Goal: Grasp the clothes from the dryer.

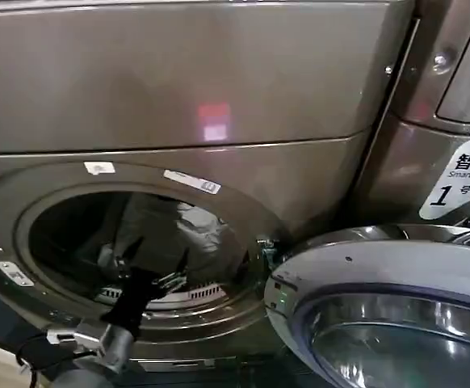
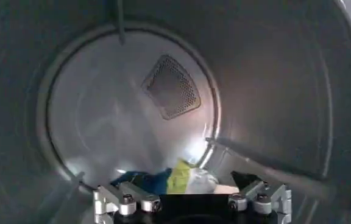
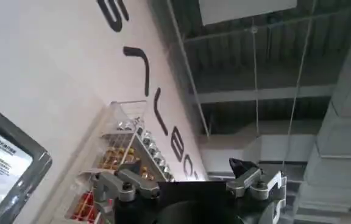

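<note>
Room: laundry place with a big bronze-grey dryer (image 1: 178,97) and a white label with a "1" (image 1: 461,182) on the machine beside it.
Door: round dryer door (image 1: 388,315) swung open to the right.
Left gripper (image 1: 150,279): reaching into the round hole of the dryer, jaws spread wide, holding nothing.
Clothes (image 2: 175,178): a small heap low in the drum, blue, yellow-green and white, just past the left gripper's fingertips (image 2: 127,199).
Right gripper (image 3: 191,185): up in the air, pointing at a wall with big letters and a shelf rack (image 3: 117,158), jaws wide apart and holding nothing.
</note>
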